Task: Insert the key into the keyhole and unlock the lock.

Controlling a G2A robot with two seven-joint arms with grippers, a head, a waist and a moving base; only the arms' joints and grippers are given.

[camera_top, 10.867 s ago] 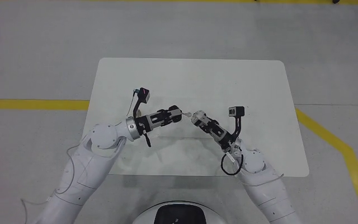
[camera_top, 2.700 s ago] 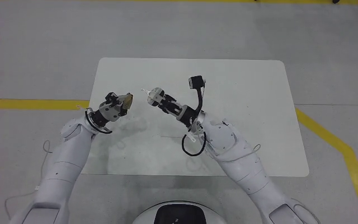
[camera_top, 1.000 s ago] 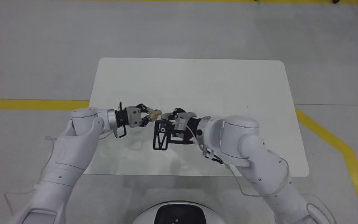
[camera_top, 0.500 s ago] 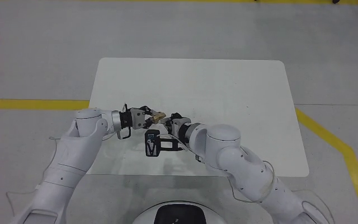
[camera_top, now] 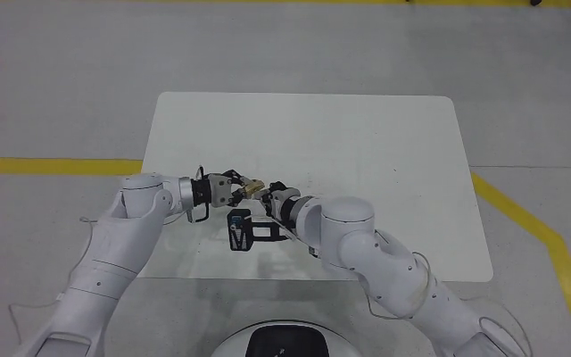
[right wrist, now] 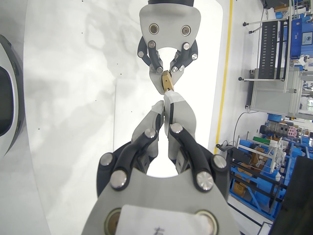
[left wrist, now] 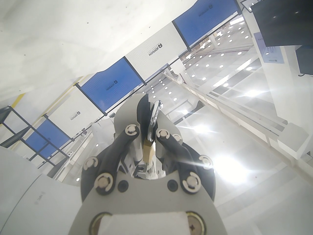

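Evidently the two arms meet above the desk (camera_top: pixel 375 134) so that lock and key can be lined up in the air, free of the surface. The left claw (camera_top: pixel 237 186) is closed on the lock (right wrist: pixel 167 81). It pinches the brass body by its flat sides and leaves the end facing the other arm bare. That bare end is presumably where the keyhole sits, which would explain the grip. The right claw (right wrist: pixel 163 107) faces it nose to nose, narrowed tight on the key (left wrist: pixel 154 114), while the lock's silver shackle shows edge-on in the left wrist view. One fingertip (right wrist: pixel 171 96) of the right claw touches the lock's bare end, so the key's blade lies in the short space just ahead of that claw. It is hidden there, and whether it has entered the keyhole cannot be told. The claws stand in one line, which suits a straight push and then a twist of the right wrist, with the left claw bracing the lock against turning. The step in hand looks like insertion, with the unlocking turn judged not yet done. A slight tilt between the claws could jam the blade.
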